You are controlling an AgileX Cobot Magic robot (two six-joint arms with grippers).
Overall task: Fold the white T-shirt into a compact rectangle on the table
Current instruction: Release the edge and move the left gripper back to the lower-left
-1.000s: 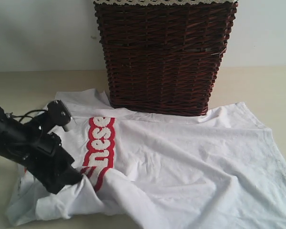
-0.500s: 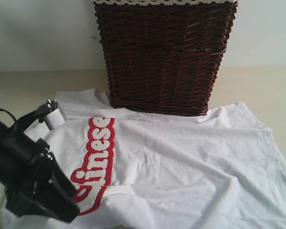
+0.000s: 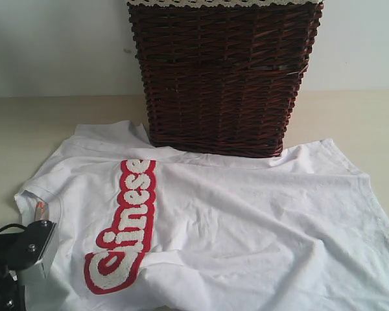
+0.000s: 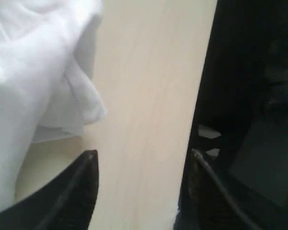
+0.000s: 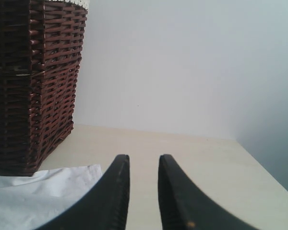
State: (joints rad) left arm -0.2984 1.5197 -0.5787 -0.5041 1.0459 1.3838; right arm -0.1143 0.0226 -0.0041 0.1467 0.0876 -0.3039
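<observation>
White T-shirt (image 3: pixel 246 220) lies spread on the desk (image 3: pixel 26 116) before a wicker basket (image 3: pixel 220 78), long axis side to side, collar end nearest the left fingers (image 4: pixel 81 191), parted and empty; right fingers (image 5: pixel 113 191), narrowly parted, hold nothing.

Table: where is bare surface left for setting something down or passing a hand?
Bare table lies left of the wicker basket, between the wall and the sleeve, and right of it, behind the shirt's far corner. The white T-shirt fills the middle and front, reaching the basket's base.
</observation>
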